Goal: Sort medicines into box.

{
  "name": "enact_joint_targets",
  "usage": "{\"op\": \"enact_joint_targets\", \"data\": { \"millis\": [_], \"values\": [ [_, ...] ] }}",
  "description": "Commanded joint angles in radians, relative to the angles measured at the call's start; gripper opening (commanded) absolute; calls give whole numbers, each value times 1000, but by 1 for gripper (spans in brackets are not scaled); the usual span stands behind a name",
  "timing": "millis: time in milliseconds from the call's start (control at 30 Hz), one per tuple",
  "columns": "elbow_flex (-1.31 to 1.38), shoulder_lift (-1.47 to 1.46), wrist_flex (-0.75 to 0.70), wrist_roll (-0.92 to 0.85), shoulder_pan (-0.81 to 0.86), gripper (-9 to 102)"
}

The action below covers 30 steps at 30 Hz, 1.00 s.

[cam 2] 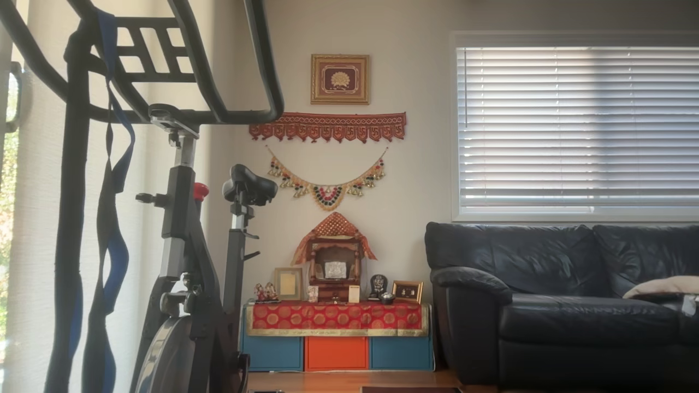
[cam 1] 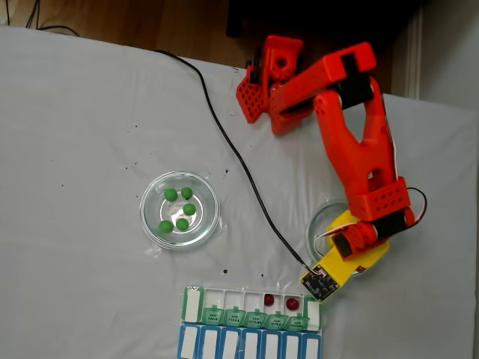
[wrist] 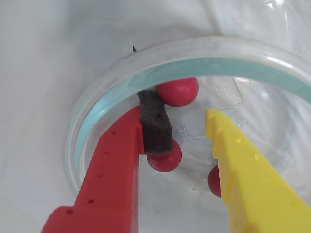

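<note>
My gripper (wrist: 184,117) is lowered into a round clear glass dish (wrist: 92,116) and stands open. Its red finger (wrist: 114,170) carries a black foam pad (wrist: 156,127); the yellow finger (wrist: 248,174) is on the right. Three dark red medicines lie in the dish: one (wrist: 178,91) just past the pad, one (wrist: 166,158) against the pad's lower edge, one (wrist: 214,180) half hidden behind the yellow finger. In the fixed view the box (cam 1: 224,298) lies at the bottom with its green lids (cam 1: 254,320) folded open and two red medicines (cam 1: 269,299) (cam 1: 293,304) in its compartments.
Several green medicines (cam 1: 178,208) sit in a second glass dish (cam 1: 150,224) left of centre. A blue-framed white-lidded row (cam 1: 247,345) lies against the box. A black cable (cam 1: 224,142) crosses the white cloth. The red arm (cam 1: 359,149) reaches from the top. The other view shows a living room.
</note>
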<state>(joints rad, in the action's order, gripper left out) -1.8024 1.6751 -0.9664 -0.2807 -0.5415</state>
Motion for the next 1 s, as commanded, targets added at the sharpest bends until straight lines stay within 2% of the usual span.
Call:
{"op": "enact_joint_targets", "data": {
  "millis": [0,967],
  "values": [
    [23,126,31,-12,12,14],
    [17,120,100,-77,60,13]
  ]
}}
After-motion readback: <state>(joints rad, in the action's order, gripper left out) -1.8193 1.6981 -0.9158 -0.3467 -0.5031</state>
